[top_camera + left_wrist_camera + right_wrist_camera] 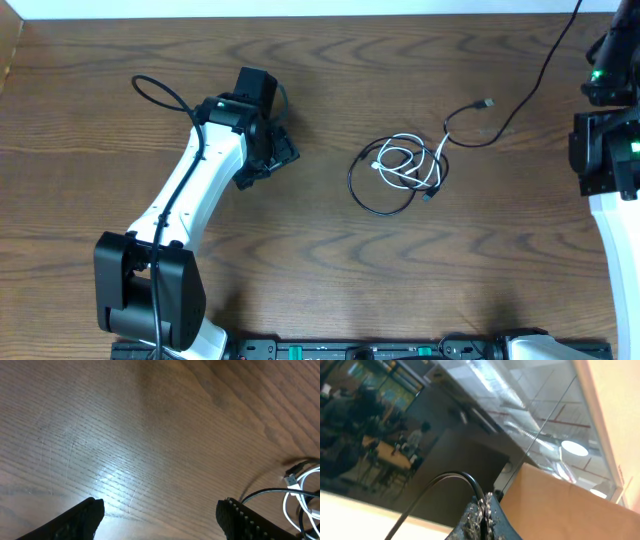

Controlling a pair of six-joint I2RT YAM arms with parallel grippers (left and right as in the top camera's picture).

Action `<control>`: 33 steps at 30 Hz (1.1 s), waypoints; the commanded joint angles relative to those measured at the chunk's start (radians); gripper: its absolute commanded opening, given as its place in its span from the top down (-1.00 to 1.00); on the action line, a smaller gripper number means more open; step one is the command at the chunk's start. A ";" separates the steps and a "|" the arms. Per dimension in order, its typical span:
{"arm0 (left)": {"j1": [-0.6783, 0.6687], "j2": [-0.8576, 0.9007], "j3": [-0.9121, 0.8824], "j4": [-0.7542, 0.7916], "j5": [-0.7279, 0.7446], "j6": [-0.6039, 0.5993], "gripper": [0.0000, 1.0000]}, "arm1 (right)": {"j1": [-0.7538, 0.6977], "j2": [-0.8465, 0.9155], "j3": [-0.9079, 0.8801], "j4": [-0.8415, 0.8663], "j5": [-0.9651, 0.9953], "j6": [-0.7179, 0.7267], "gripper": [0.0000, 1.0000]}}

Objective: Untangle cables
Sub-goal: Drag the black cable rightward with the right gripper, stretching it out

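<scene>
The wooden worktop (320, 270) carries the cables (400, 172) between both arms. The left arm (195, 190) reaches in from left of the cables, and the left jaws gape empty just short of them. The right arm (610, 150) stands well right of the cables, with the right jaws clenched together. A white cord (405, 160) loops among the black ones.

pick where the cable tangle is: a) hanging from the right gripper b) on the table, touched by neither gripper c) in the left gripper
a, a black cable of the tangle hangs from the right gripper, apart from the open left gripper, which has nothing between its fingers.
</scene>
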 commanded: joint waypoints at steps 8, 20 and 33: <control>0.000 0.012 -0.008 -0.002 -0.002 -0.006 -0.56 | 0.061 -0.011 0.010 -0.465 -0.210 0.689 0.98; 0.000 0.012 -0.008 -0.002 -0.002 -0.006 -0.56 | 0.003 0.002 0.010 -0.919 0.341 0.793 0.98; 0.000 0.012 -0.011 -0.003 -0.002 -0.006 -0.55 | -0.227 0.052 0.006 -1.042 0.003 1.073 0.32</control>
